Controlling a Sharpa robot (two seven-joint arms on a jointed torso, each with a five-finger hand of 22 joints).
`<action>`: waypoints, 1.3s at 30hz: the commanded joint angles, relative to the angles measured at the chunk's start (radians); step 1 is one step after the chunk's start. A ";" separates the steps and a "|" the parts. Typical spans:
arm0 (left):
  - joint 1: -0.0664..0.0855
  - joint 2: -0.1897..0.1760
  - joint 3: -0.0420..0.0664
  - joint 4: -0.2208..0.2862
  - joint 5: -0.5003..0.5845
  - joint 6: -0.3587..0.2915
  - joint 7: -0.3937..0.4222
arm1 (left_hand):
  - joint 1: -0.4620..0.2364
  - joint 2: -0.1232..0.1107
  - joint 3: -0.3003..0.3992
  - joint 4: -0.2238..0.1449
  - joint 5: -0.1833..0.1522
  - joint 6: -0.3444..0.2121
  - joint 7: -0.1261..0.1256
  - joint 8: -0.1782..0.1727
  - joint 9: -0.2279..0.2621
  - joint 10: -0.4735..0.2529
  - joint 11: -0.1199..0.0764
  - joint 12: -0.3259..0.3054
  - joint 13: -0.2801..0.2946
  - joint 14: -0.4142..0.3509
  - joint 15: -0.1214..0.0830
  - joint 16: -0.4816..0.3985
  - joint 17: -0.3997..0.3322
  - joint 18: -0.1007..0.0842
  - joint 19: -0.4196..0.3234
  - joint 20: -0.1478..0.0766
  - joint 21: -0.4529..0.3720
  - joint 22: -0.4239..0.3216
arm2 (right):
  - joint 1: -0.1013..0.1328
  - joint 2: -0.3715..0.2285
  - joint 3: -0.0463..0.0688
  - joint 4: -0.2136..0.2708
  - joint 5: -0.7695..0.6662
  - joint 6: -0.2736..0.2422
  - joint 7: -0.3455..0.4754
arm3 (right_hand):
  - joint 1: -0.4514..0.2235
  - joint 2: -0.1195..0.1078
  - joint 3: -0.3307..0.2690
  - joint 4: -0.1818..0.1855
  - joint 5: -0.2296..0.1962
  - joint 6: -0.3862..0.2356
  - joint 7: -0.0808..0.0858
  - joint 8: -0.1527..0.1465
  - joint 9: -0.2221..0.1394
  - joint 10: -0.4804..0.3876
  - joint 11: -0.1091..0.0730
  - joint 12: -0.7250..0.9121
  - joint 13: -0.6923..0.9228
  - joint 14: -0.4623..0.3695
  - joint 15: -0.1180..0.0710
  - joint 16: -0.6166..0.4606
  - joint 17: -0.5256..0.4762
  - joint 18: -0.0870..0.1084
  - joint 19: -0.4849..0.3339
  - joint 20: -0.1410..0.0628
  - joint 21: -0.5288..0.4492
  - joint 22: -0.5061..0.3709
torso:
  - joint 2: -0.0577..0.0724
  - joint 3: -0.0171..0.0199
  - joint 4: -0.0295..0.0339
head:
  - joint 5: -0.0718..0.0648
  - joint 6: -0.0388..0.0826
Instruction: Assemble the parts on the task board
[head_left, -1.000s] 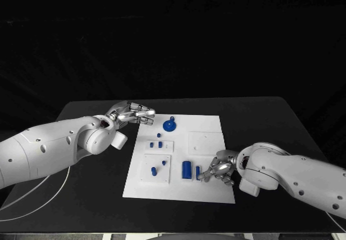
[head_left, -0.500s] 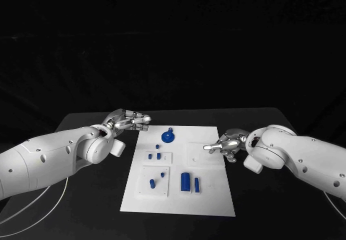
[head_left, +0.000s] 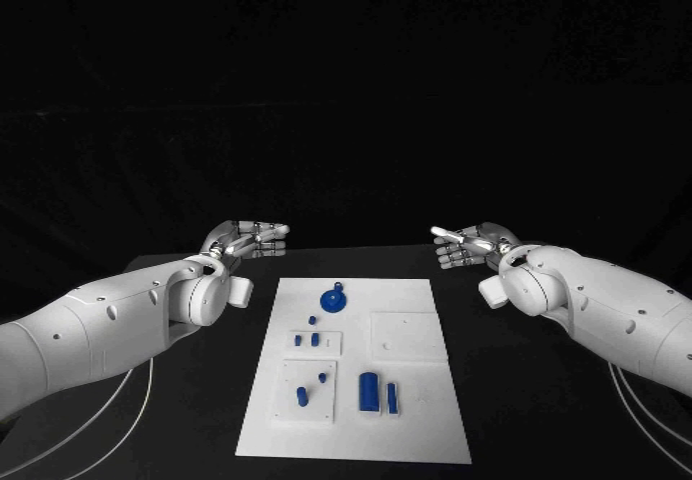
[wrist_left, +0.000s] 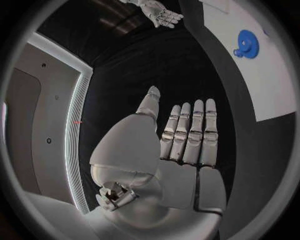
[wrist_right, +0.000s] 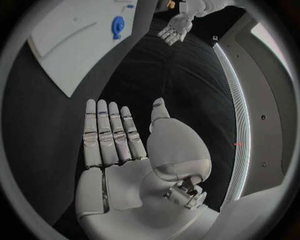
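White task board (head_left: 418, 420) centred on black table (head_left: 534, 400). Blue parts on board: two upright bars (head_left: 378, 391) nearest, small pegs (head_left: 306, 340) mid-left, round gear (head_left: 333, 298) farthest. Beyond board's far corners, well apart from parts: left hand (head_left: 248, 240) and right hand (head_left: 469, 245), both flat, fingers straight, holding nothing.

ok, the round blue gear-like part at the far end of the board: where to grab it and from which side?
Probably by the rim of the blue gear-like part, from straight above. It lies flat on the task board, so its sides offer little to grip; a small tab sticks out on its far side. Both hands, left and right, hover open beyond the board.
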 joint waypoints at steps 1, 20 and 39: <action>0.003 0.019 0.002 -0.028 0.083 -0.020 0.045 | -0.002 0.011 0.003 -0.004 0.006 -0.010 -0.002 -0.003 -0.001 -0.012 0.001 -0.005 -0.001 -0.013 0.001 -0.005 -0.001 0.015 -0.003 0.011 0.000 -0.002 | 0.002 0.017 0.003 -0.035 0.151 -0.025 0.192 | 0.005 0.008 -0.004 0.001 -0.004 -0.016 -0.004 -0.005 -0.001 -0.012 0.001 -0.006 -0.010 -0.006 0.001 -0.005 -0.022 0.017 0.017 0.014 0.007 -0.138 | -0.005 0.0029 -0.0002 | 0.000 0.010; -0.143 -0.073 0.087 0.362 0.016 -0.355 0.098 | -1.331 -0.022 0.106 0.051 -0.125 -0.998 -0.149 -0.067 -0.062 -1.029 -0.150 -0.062 -0.058 -1.046 -0.147 -0.065 -0.063 -0.055 -0.950 -0.133 -0.153 -0.082 | -0.030 -0.081 -0.162 0.362 0.393 -0.367 0.373 | -1.160 -0.070 0.216 -0.076 -0.053 -0.986 -0.132 -0.067 -0.063 -1.072 -0.129 -0.063 -0.066 -1.072 -0.130 -0.068 -0.083 -0.116 -0.962 -0.153 -0.061 -0.290 | -0.084 -0.0226 0.0242 | -0.013 0.013; -0.208 -0.110 0.127 0.532 0.018 -0.515 0.140 | -1.331 -0.022 0.106 0.051 -0.125 -0.998 -0.149 -0.067 -0.062 -1.029 -0.150 -0.062 -0.058 -1.046 -0.147 -0.065 -0.063 -0.055 -0.950 -0.133 -0.153 -0.082 | -0.047 -0.128 -0.250 0.566 0.591 -0.561 0.559 | -1.160 -0.070 0.216 -0.076 -0.053 -0.986 -0.132 -0.067 -0.063 -1.072 -0.129 -0.063 -0.066 -1.072 -0.130 -0.068 -0.083 -0.116 -0.962 -0.153 -0.061 -0.290 | -0.084 -0.0226 0.0242 | -0.013 0.013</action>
